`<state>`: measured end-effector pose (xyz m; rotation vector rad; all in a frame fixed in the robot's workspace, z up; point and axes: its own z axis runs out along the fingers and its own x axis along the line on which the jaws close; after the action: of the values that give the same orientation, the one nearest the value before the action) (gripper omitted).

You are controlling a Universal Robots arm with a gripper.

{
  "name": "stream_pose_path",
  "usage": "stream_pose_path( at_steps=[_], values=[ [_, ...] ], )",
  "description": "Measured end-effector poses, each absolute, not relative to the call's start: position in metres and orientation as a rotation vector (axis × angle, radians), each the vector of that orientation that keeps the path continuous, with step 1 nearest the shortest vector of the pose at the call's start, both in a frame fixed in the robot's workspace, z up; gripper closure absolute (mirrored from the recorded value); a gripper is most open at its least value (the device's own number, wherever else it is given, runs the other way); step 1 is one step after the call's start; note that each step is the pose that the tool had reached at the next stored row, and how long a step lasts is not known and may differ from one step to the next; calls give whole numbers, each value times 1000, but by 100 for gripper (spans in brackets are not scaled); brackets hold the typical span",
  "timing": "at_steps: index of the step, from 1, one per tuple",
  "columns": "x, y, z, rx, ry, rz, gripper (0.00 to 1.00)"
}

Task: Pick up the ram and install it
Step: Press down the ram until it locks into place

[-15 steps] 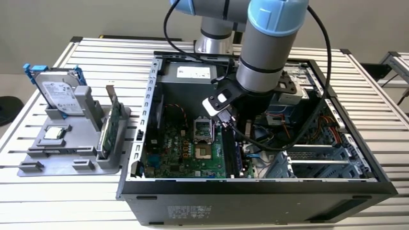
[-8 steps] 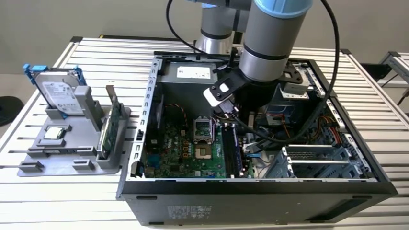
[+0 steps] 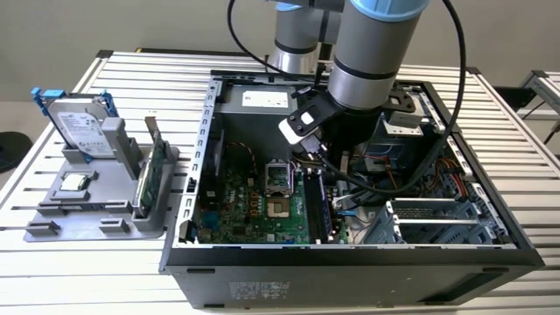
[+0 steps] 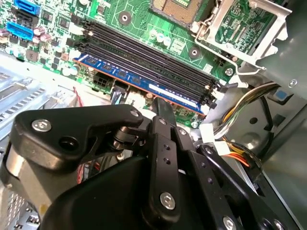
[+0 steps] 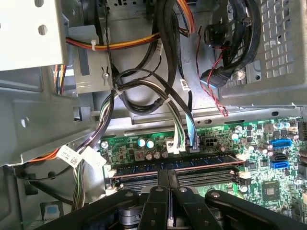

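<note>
Ram [image 4: 144, 84]: blue stick lying in outermost motherboard slot [image 4: 148, 62], long axis along the slots. Pincer [image 4: 160, 108]: fingers drawn together, tip above ram, a little off its midpoint; contact cannot be told.

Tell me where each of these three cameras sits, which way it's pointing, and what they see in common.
Exterior view: off the arm, above the open computer case, looking down into it; the arm reaches inside.
Second wrist view: on the arm, behind the gripper, facing the motherboard; the ram sits in a slot.
First wrist view: also on the arm, facing the cables and case wall; gripper in the foreground.
Shared: both wrist views show the gripper over the ram.
</note>
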<state>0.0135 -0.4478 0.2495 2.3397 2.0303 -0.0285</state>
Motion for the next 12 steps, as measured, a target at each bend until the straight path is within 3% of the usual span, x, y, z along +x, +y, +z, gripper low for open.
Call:
stream_pose_path(
  at_steps=[12],
  values=[
    [13,-448,278,2340,2030,-29,100]
  ],
)
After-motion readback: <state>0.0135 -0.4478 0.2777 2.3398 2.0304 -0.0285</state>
